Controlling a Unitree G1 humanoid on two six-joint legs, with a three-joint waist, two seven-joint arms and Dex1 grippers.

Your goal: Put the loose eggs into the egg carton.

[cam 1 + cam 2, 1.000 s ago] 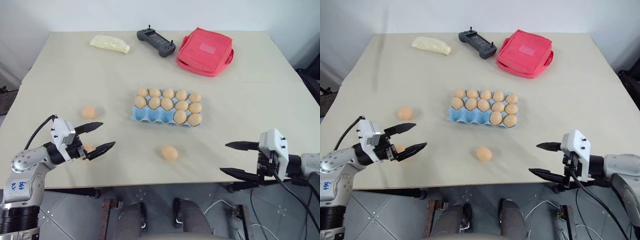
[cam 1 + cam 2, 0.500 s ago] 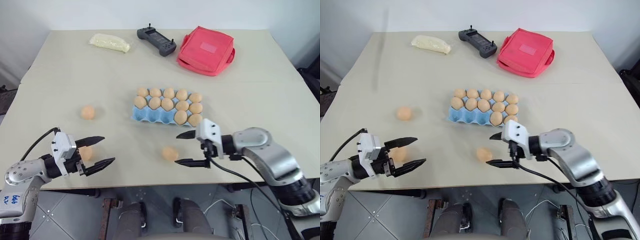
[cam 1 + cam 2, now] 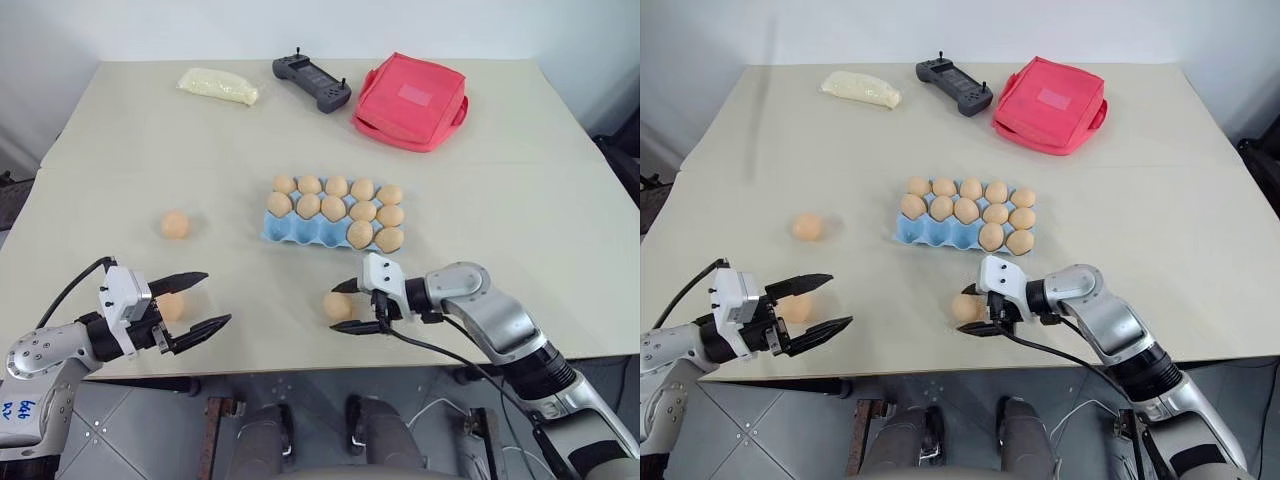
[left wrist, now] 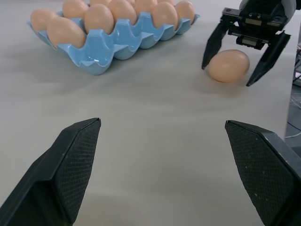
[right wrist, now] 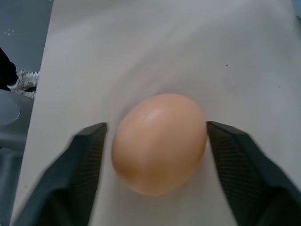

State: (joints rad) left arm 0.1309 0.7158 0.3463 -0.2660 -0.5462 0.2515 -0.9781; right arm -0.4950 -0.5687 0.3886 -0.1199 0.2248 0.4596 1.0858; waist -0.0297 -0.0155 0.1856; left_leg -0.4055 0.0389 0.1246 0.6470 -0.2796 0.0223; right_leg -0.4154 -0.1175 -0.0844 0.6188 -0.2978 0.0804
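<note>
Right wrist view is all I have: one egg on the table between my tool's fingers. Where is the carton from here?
Observer: The egg carton sits just beyond the right tool and that egg, farther from the robot.
Operator: Any free cups?
Observer: Three, in the carton's near row, at the robot's left end; the other cups hold eggs.
Operator: More loose eggs?
Observer: Two: one on the table left of the carton, one by the open left tool.
</note>
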